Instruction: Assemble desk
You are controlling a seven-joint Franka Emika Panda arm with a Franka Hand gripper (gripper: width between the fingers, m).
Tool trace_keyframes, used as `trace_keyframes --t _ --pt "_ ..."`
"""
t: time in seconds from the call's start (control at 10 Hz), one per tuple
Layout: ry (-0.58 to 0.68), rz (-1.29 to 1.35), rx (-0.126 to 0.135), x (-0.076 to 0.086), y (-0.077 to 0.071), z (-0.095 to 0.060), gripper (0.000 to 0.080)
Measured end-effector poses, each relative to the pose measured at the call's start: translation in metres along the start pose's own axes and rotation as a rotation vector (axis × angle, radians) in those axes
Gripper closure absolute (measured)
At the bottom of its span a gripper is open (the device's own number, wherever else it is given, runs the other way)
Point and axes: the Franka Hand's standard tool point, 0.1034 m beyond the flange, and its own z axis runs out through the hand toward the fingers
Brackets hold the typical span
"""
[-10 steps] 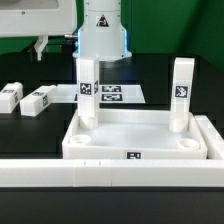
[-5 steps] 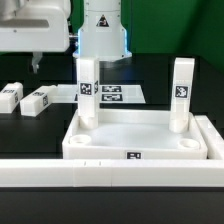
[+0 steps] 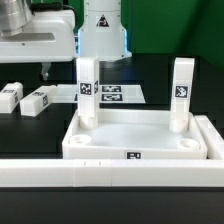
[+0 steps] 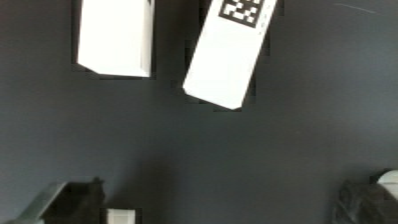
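Observation:
The white desk panel (image 3: 135, 132) lies rim up on the black table. Two tagged white legs stand upright in its far corner sockets, one on the exterior view's left (image 3: 87, 90) and one on its right (image 3: 181, 92). Two loose legs (image 3: 10, 97) (image 3: 38, 101) lie on the table to the left of the panel. My gripper (image 3: 45, 68) hangs above and just in front of them, open and empty. The wrist view shows both loose legs (image 4: 116, 38) (image 4: 231, 50) ahead of my gripper (image 4: 231, 200), whose dark fingers (image 4: 77, 200) stand wide apart.
A long white L-shaped border rail (image 3: 110, 172) runs along the panel's front and right side. The marker board (image 3: 118, 94) lies flat behind the panel. The robot's white base (image 3: 102, 30) stands at the back.
My gripper has moved toward the exterior view's right and lower, coming nearer the two loose legs. The panel and legs have not moved.

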Motion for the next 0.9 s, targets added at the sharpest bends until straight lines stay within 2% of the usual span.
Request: trace_keyframes --t 0.1,0.2,0.3,0.4,0.8,0.9 --pt "-0.003 0.002 0.001 -0.001 0.000 0.001 0.0151" --pt "-0.044 0.087 0.033 -0.012 0.003 0.012 0.0151" --pt "-0.078 0.121 0.049 -0.020 0.004 0.020 0.0151" --pt "-0.108 0.150 0.078 -0.025 0.004 0.027 0.0151" --pt "-0.105 0.145 0.074 -0.023 0.003 0.027 0.0151" --pt "-0.156 0.197 0.140 -0.027 0.001 0.026 0.0151"
